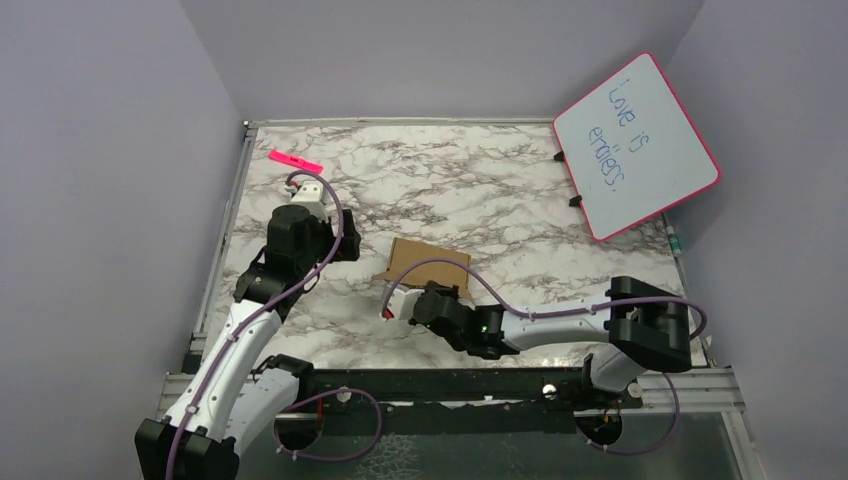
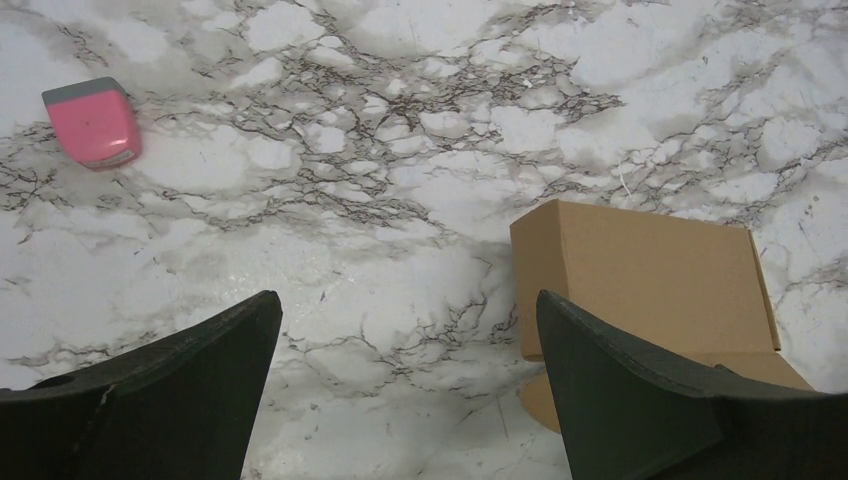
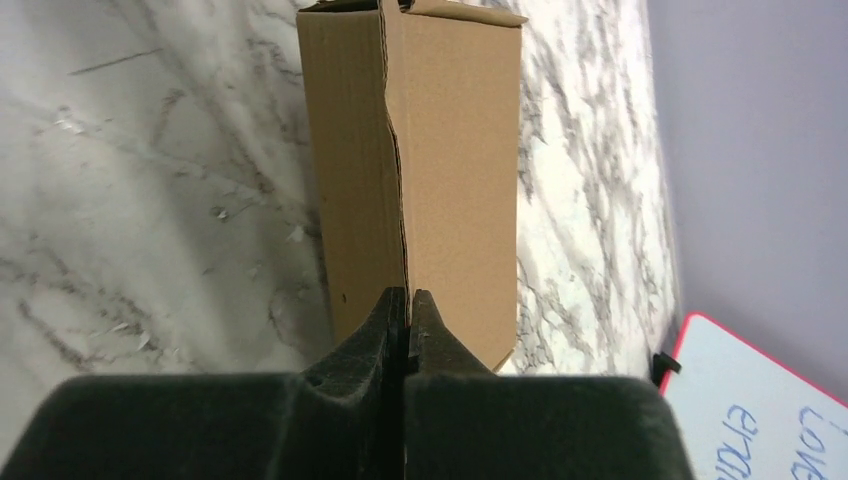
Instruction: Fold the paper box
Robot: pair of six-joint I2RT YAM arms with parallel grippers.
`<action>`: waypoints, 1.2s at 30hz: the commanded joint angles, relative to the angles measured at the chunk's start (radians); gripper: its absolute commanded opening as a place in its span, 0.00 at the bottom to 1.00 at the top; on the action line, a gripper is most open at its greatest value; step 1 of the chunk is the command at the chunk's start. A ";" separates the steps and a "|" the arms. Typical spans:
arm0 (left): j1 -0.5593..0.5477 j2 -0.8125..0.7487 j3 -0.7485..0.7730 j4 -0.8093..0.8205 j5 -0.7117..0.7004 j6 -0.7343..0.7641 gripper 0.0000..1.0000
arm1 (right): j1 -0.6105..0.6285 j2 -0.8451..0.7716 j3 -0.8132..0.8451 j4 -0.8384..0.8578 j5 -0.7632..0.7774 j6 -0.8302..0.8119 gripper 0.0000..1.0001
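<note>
Fingers [image 3: 385, 322] of the right gripper [image 3: 407, 312] are clenched together at the near end of the paper box [image 3: 440, 170], which lies mid-desk [image 2: 400, 120]. Left gripper [image 2: 408, 305] hangs spread wide beside the box; a small pink object [image 2: 92, 122] lies farther off.

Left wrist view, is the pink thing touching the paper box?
No, the pink thing lies far left of the paper box, with bare marble table between them.

Left end effector [image 2: 405, 310] spread wide — right end effector [image 3: 407, 300] fully closed.
</note>
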 commanded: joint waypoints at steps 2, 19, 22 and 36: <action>0.013 -0.041 0.013 0.034 0.021 -0.007 0.98 | -0.019 -0.076 0.114 -0.245 -0.205 0.112 0.01; 0.015 -0.119 0.098 -0.010 -0.077 -0.015 0.98 | -0.278 -0.046 0.531 -0.847 -0.842 0.231 0.01; 0.015 -0.111 0.073 0.002 -0.045 0.003 0.98 | -0.312 0.021 0.574 -0.886 -0.896 0.214 0.01; 0.015 -0.092 -0.014 0.056 0.100 0.081 0.98 | -0.433 0.217 0.779 -0.977 -0.958 0.122 0.16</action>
